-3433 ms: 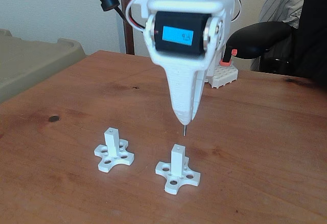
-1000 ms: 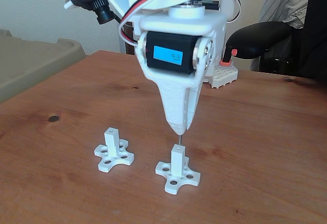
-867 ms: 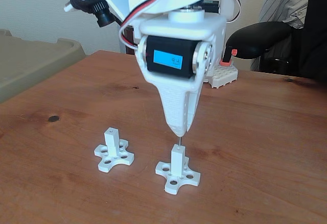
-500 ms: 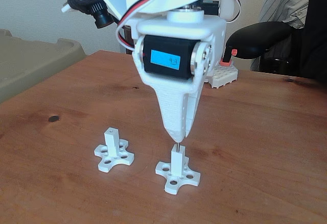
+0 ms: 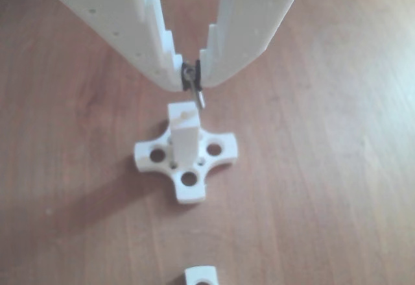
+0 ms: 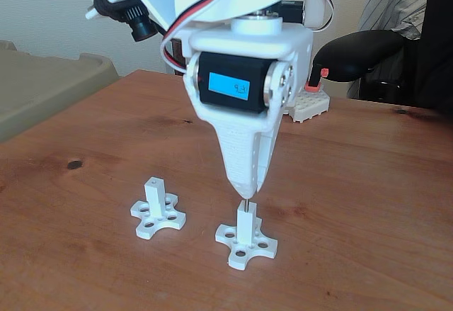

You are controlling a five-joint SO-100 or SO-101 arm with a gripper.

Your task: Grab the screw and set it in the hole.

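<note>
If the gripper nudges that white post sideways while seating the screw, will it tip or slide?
Tipping seems unlikely: the post stands on a wide cross-shaped base lying flat on the wooden table. Sliding looks more probable, since it appears to be light plastic, with nothing visibly fastening it down. The gripper holds the screw right above the post's top, so any side load would act high.

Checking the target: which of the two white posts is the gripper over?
The right post in the fixed view: the gripper sits directly above it, the screw reaching its top. The left post stands apart, nothing above it.

Pale wall (image 6: 49, 6); brown wooden table (image 6: 368, 205); black chair (image 6: 354, 59).
</note>
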